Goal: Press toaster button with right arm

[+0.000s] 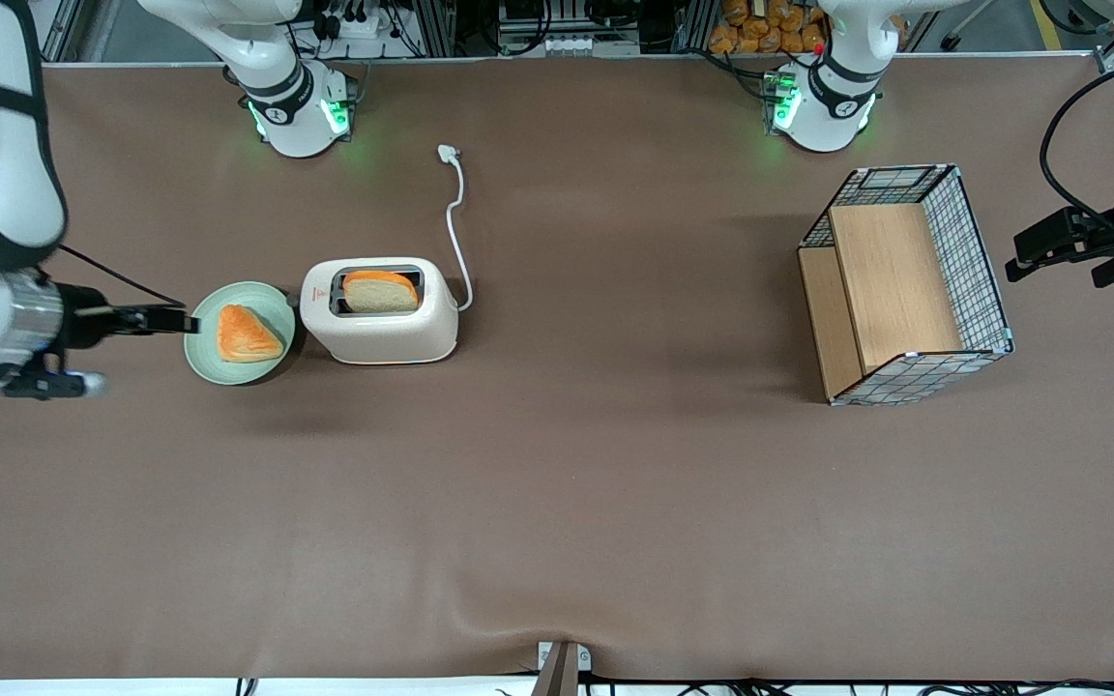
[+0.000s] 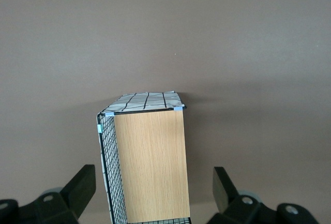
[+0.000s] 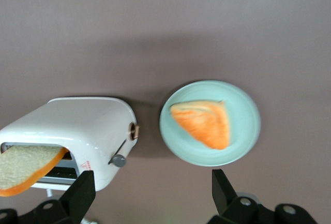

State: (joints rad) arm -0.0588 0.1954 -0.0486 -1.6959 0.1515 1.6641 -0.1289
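Note:
The cream-white toaster [image 1: 380,324] stands on the brown table with a bread slice [image 1: 380,292] in its dark top slot. In the right wrist view the toaster [image 3: 88,125] shows its narrow end face, with the small grey toaster button [image 3: 119,160] sticking out below a round knob [image 3: 134,131]. My right arm's gripper [image 1: 188,320] hovers over the rim of a green plate [image 1: 204,356] that lies beside the toaster's button end, toward the working arm's end. In its own view the gripper [image 3: 152,193] is open and empty, with the button a short way ahead of one finger [image 3: 83,192].
The green plate [image 3: 243,110] holds an orange-crusted toast piece [image 3: 204,123]. The toaster's white cord ends in a plug [image 1: 448,152] farther from the front camera. A wire-and-wood basket [image 1: 905,280] lies toward the parked arm's end and shows in the left wrist view [image 2: 150,157].

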